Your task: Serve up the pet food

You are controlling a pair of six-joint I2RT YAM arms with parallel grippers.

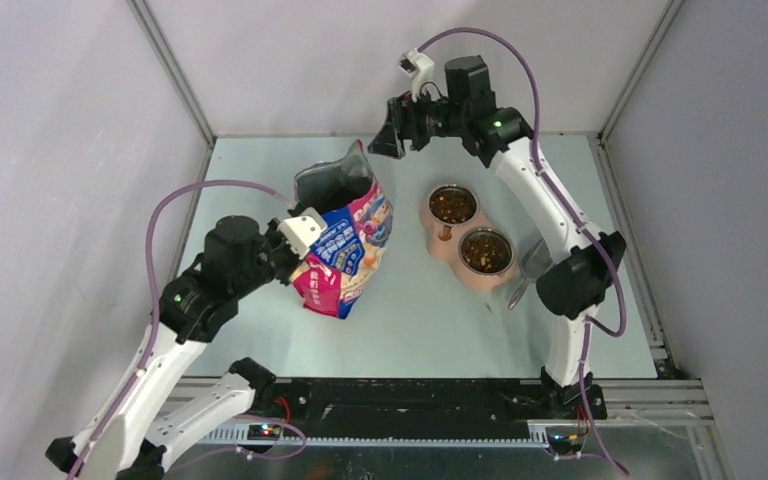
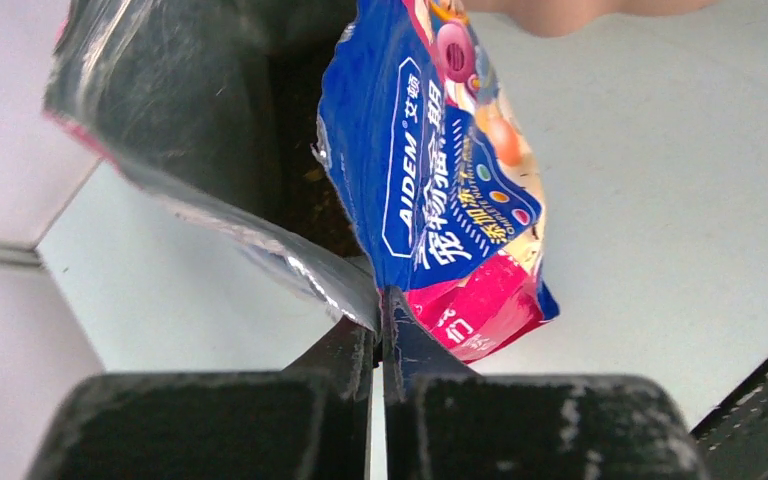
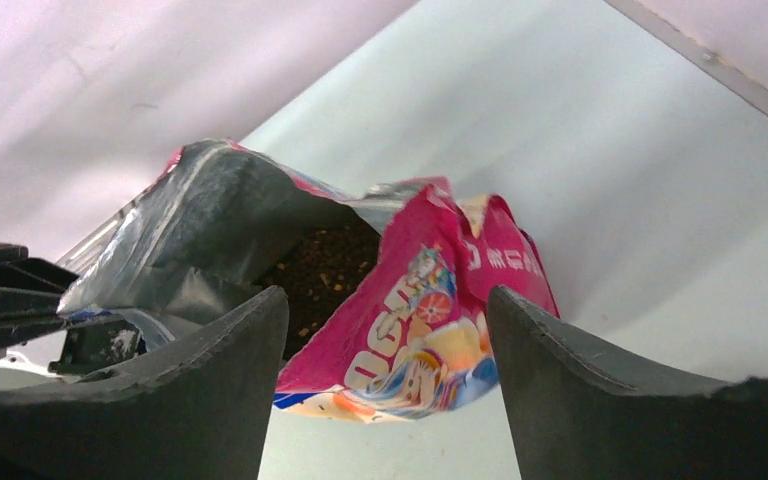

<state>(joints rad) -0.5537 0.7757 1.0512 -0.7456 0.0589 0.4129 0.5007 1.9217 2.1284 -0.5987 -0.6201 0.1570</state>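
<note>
Left pincer (image 2: 380,318) clamped shut on the side edge of the bag (image 1: 345,250); right pincer (image 3: 385,300) spread wide, empty, above and behind the bag's mouth.

Apparently the bag-steadying step, with scooping or pouring to follow. Calls for a firm left hold and a right reach into the bag's mouth without crumpling the foil. Around the bag, plain pale walls (image 1: 290,60) on metal framing; beneath it, a smooth pale green desk (image 1: 410,320). Right of the bag, well apart, a pinkish double bowl (image 1: 444,240), both cups already holding pet food (image 1: 484,250). Beyond that, partly hidden, what looks like a grey scoop (image 1: 532,262). Inside the bag, more pet food, dark and loose, low in the opening.
</note>
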